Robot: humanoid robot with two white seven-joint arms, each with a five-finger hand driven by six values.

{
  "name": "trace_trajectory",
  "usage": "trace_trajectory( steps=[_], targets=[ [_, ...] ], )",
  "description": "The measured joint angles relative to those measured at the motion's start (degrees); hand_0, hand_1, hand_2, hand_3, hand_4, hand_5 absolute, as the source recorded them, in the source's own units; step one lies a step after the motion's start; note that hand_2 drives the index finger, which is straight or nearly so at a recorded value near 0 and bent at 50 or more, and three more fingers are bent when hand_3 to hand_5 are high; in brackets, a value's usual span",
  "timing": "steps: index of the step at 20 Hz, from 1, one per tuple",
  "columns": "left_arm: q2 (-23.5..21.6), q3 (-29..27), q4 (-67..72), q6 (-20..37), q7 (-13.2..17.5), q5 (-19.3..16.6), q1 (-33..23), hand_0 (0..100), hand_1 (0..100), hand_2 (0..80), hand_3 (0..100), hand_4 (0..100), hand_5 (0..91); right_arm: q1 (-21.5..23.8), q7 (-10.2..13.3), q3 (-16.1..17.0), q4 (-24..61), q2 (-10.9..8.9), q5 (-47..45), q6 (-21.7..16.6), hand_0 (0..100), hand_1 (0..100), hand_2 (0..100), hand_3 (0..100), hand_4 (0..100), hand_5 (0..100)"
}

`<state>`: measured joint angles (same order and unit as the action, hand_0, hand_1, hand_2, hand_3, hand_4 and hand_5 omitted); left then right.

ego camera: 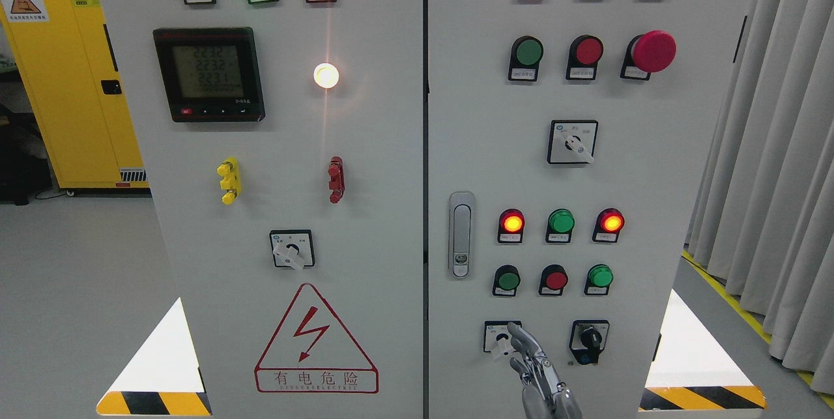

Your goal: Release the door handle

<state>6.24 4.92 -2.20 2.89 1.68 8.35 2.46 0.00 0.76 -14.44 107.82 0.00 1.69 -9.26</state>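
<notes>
— Nearest the lens: right hand (pixel 535 373), bare metal, rising from the bottom edge just right of centre.
— Fingers?
— Stretched upward, slightly fanned, clamped on nothing. Topmost fingertip (pixel 513 328) overlapping the corner of a small selector switch (pixel 500 339) low on the right door (pixel 651 178). Contact or mere overlap: impossible to tell.
— And the door handle (pixel 461 234)?
— Higher up, apart from the hand. Silver, slim, upright, recessed at the left edge of the right door, just beside the seam between the two doors. Ungripped.
— Around the handle?
— Just to its right, a row of three round lamps: red lit lamp (pixel 512 222), then green unlit, then red lit. Below those, three push buttons: green, red, green. Right of the selector switch, a black key switch (pixel 591 339).
— Higher on that door?
— Red mushroom button (pixel 653 51) near the top right, with a white rotary switch (pixel 573 142) lower and to its left.
— Left door?
— Dark digital meter (pixel 210 73) showing digits. Above it, yellow, green and red lamps, all glowing. Beside it, a bright white lamp (pixel 326 75). At the bottom, a red-outlined lightning warning triangle (pixel 316 337).
— Beyond the panel?
— Yellow cabinet (pixel 71 80) at far left, grey curtain (pixel 775 145) at right.
</notes>
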Motion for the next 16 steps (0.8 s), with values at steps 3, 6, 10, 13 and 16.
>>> trace_trajectory(
  steps=[3, 6, 10, 13, 16],
  targets=[
    [0.0, 0.0, 0.0, 0.0, 0.0, 0.0, 0.0, 12, 56, 0.0, 0, 0, 0.0, 0.0, 0.1, 0.0, 0.1, 0.0, 4.1, 0.6, 52, 30, 0, 57, 68, 64],
    [0.0, 0.0, 0.0, 0.0, 0.0, 0.0, 0.0, 12, 56, 0.0, 0, 0, 0.0, -0.1, 0.4, 0.1, 0.2, 0.0, 9.8, 0.9, 55, 33, 0, 88, 93, 94],
    [0.0, 0.0, 0.0, 0.0, 0.0, 0.0, 0.0, 12, 56, 0.0, 0, 0, 0.0, -2.0, 2.2, 0.1, 0.1, 0.26, 19.7, 1.0, 54, 33, 0, 98, 100, 100],
    [0.0, 0.0, 0.0, 0.0, 0.0, 0.0, 0.0, 12, 56, 0.0, 0, 0, 0.0, -3.2, 3.6, 0.1, 0.0, 0.86, 27.2, 1.2, 54, 32, 0, 100, 100, 100],
    [0.0, 0.0, 0.0, 0.0, 0.0, 0.0, 0.0, 12, 56, 0.0, 0, 0, 0.0, -4.0, 5.9, 0.0, -0.1, 1.52, 35.0, 1.8, 52, 31, 0, 100, 100, 100]
  ],
)
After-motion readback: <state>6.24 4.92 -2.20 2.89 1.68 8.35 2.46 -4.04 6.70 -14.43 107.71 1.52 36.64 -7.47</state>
